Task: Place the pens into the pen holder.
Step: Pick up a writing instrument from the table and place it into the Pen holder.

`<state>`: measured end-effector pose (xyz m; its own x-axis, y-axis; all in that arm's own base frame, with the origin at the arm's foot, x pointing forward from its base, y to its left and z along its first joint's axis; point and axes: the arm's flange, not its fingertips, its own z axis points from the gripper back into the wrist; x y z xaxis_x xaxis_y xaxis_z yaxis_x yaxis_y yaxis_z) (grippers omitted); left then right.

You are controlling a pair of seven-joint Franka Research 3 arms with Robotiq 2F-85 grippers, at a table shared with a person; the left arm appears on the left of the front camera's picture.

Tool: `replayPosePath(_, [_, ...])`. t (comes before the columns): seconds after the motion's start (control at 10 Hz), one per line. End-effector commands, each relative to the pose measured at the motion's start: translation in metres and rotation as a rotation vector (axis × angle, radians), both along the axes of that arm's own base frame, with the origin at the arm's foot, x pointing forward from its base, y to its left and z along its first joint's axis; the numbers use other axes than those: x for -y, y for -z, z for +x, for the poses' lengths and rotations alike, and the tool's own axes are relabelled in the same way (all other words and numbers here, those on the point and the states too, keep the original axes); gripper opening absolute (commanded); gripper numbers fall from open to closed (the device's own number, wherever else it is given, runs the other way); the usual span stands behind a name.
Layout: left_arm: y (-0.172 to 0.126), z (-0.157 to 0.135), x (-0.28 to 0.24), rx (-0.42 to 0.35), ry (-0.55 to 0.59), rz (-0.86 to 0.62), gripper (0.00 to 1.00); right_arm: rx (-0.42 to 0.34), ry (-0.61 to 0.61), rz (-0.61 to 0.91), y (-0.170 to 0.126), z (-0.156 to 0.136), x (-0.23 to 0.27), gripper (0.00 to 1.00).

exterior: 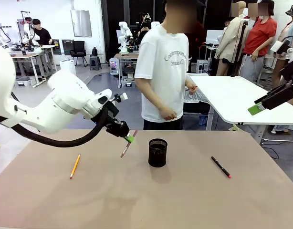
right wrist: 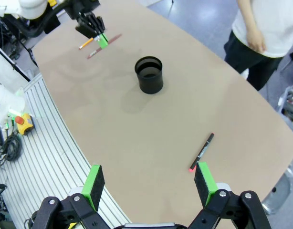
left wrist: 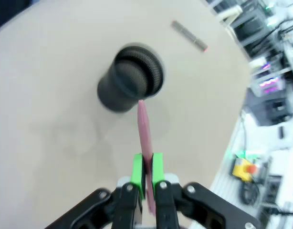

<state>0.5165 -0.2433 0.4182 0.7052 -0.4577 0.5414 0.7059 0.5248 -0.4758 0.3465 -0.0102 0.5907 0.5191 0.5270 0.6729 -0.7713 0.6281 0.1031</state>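
My left gripper (exterior: 130,139) (left wrist: 146,169) is shut on the reddish-brown pen (exterior: 128,144) (left wrist: 144,131) and holds it above the table, left of the black mesh pen holder (exterior: 157,152) (left wrist: 132,78) (right wrist: 149,74). The pen's tip points toward the holder's rim in the left wrist view. A yellow-orange pen (exterior: 75,166) (right wrist: 86,43) lies on the table at the left. A black pen with a pink-red tip (exterior: 221,167) (left wrist: 188,35) (right wrist: 202,151) lies right of the holder. My right gripper (exterior: 261,106) (right wrist: 149,180) hangs open high at the right, over the table edge near the black pen.
A person (exterior: 163,67) stands at the far side of the brown table (exterior: 146,200), hands near the waist. A white table (exterior: 232,95) stands behind at the right. An aluminium rail edge with a yellow stop button (right wrist: 22,123) borders the table.
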Motion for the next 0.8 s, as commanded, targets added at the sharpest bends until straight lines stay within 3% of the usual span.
replayPosePath(0.0, [0.017, -0.017, -0.031, 0.138, 0.161, -0.153, 0.0, 0.009, -0.013, 0.023, -0.001, 0.002, 0.0, 1.0])
replayPosePath(0.2, [0.012, -0.026, -0.045, 0.343, 0.244, -0.275, 0.0, 0.009, -0.013, 0.023, -0.001, 0.002, 0.0, 1.0])
replayPosePath(0.3, [0.011, -0.032, -0.049, 0.39, 0.251, -0.322, 0.0, 0.009, -0.013, 0.023, -0.001, 0.002, 0.0, 1.0])
replayPosePath(0.5, [0.009, -0.034, -0.052, 0.406, 0.26, -0.385, 0.0, 0.009, -0.013, 0.023, -0.001, 0.002, 0.0, 1.0])
replayPosePath(0.6, [0.001, -0.02, -0.046, 0.404, 0.235, -0.294, 0.0, 0.009, -0.013, 0.023, -0.001, 0.002, 0.0, 1.0])
replayPosePath(0.7, [0.001, -0.02, -0.046, 0.404, 0.235, -0.294, 0.0, 0.009, -0.013, 0.023, -0.001, 0.002, 0.0, 1.0])
